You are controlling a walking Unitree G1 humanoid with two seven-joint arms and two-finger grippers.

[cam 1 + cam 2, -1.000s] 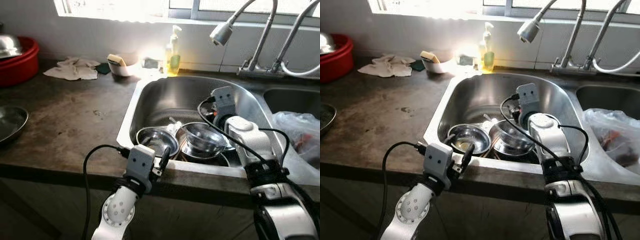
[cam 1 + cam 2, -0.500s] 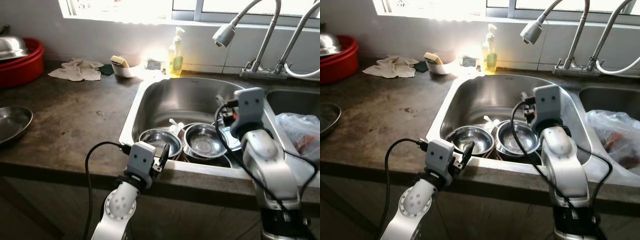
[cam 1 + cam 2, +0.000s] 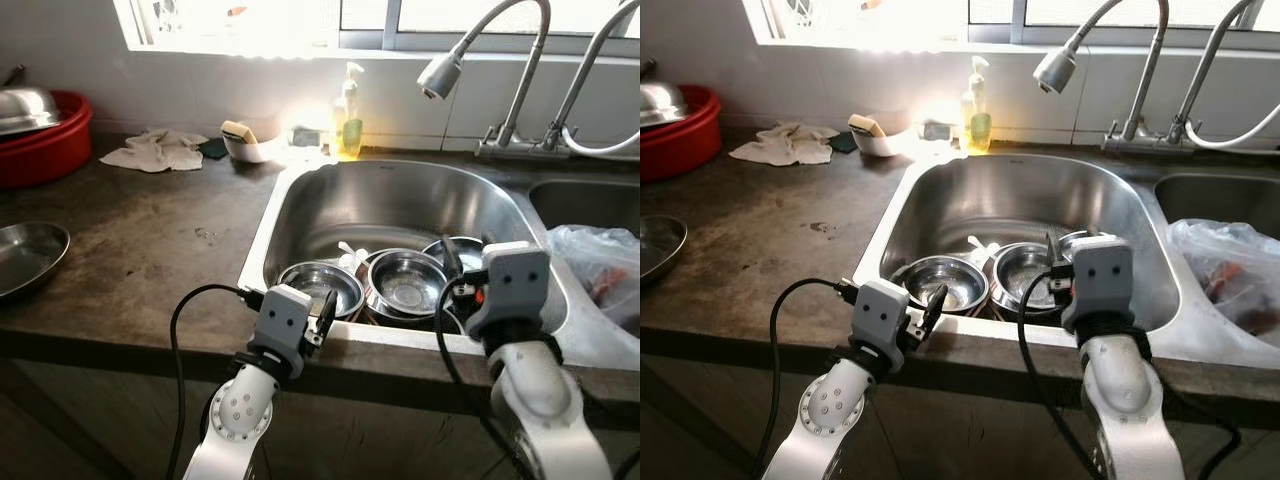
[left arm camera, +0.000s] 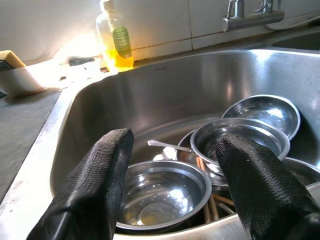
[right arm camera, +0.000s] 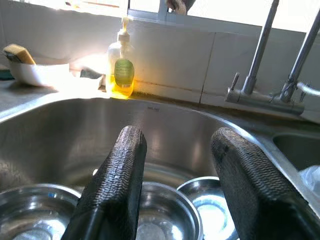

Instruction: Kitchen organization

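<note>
Several steel bowls lie in the steel sink [image 3: 390, 195]: one at the front left [image 3: 318, 287], a stacked one in the middle [image 3: 407, 282], and one behind on the right [image 3: 462, 248]. A spoon [image 4: 167, 146] and chopsticks lie among them. My left gripper [image 3: 325, 312] rests at the sink's front rim, open and empty, facing the front left bowl [image 4: 162, 197]. Over the front right of the sink my right gripper [image 3: 458, 272] is open and empty, above the middle bowl [image 5: 160, 215].
A soap bottle [image 3: 349, 115], a white dish with a sponge [image 3: 242, 145] and a cloth [image 3: 155, 150] sit behind the sink. Faucets [image 3: 500, 70] arch over it. A red basin [image 3: 40, 135] and a steel plate [image 3: 25, 255] stand on the left counter. A plastic bag [image 3: 600, 270] fills the right basin.
My right arm has drawn back from deep over the sink toward the front rim, with nothing in its fingers. The left arm has stayed put.
</note>
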